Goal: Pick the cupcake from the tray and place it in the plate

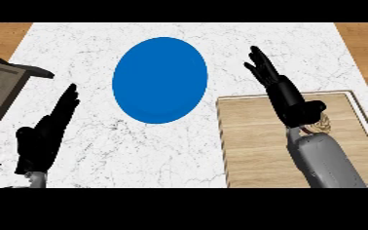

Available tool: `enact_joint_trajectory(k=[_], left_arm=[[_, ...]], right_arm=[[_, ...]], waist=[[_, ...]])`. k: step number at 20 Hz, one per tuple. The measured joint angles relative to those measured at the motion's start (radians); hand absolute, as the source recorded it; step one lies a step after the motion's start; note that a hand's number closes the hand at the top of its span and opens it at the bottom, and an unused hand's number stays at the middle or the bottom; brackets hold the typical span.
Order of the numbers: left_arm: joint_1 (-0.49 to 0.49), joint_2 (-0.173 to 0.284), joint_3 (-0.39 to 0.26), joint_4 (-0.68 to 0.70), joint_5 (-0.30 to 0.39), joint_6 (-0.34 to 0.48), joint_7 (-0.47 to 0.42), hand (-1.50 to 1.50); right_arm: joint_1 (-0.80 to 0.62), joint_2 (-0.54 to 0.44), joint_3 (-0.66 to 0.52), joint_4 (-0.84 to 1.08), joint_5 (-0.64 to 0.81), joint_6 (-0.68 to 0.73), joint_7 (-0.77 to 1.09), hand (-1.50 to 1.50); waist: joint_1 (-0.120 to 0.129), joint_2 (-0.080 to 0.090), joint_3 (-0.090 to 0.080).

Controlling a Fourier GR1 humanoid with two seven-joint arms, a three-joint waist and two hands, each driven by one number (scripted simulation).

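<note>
A blue plate [159,80] lies on the white marble counter, left of a wooden tray [251,141]. On the tray, the cupcake [321,124] shows only as a pale frilled bit beside my right wrist; the rest is hidden behind it. My right hand [282,93] is above the tray's far edge, fingers straight and pointing up-left, open and holding nothing. My left hand [46,134] rests open at the lower left, fingers straight and pointing up.
A dark grey object [16,80] juts in at the left edge of the counter. Wooden floor shows at both top corners past the counter's edge. White marble counter [108,141] lies between the plate and my left hand.
</note>
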Motion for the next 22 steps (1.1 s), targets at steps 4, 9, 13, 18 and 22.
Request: enact_joint_trajectory(k=[4, 9, 13, 18, 22], left_arm=[[-0.057, 0.001, 0.028, -0.026, 0.011, -0.019, -0.021, 0.00], [-0.153, 0.004, 0.049, -0.052, 0.029, -0.036, -0.052, 0.00], [-0.207, -0.003, 0.054, -0.054, 0.050, -0.050, -0.050, 0.00], [-0.252, -0.003, 0.077, -0.006, 0.066, -0.073, -0.061, 0.00], [-0.259, -0.003, 0.096, 0.002, 0.074, -0.096, -0.058, 0.00]], right_arm=[[-0.095, 0.016, -0.062, 0.109, 0.035, -0.060, 0.003, 1.50], [-0.134, -0.120, -0.061, 0.272, 0.241, -0.197, 0.107, 1.50], [-0.130, -0.057, -0.076, 0.371, 0.366, -0.461, 0.208, -1.50], [-0.109, 0.087, -0.137, 0.384, 0.399, -0.747, 0.113, -1.50], [-0.109, 0.101, -0.149, 0.340, 0.453, -0.846, 0.104, -1.50]], waist=[[-0.004, -0.008, 0.005], [-0.016, -0.001, -0.010], [-0.015, -0.004, 0.000], [-0.020, -0.010, 0.006], [-0.021, -0.016, 0.007]])
